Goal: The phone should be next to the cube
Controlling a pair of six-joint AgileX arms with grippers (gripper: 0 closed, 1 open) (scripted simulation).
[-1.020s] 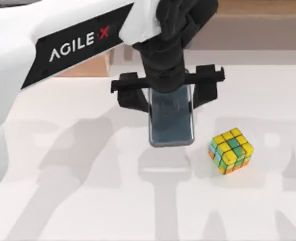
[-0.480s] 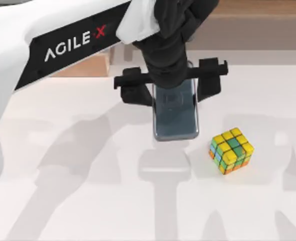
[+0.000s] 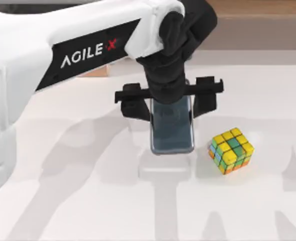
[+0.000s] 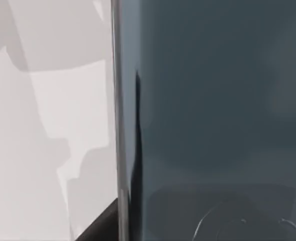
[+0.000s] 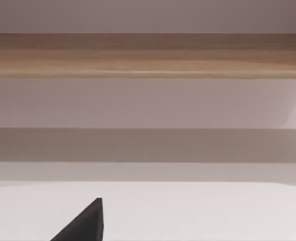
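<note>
While the left arm reaches in from the upper left of the top view, its left gripper (image 3: 171, 103) sits just above the middle of the frame, pinching the phone (image 3: 172, 128) by its long edges so the dark glossy face stays up and level for setting down. The phone's free end points toward the bottom of the frame, and the cube (image 3: 231, 150) sits a little to its lower right, apart from it. In the left wrist view the phone (image 4: 213, 115) looms close, silver rim showing; it seems to hang just above the table (image 3: 88, 201), though I can't be sure. The right arm's fingers I cannot tell.
</note>
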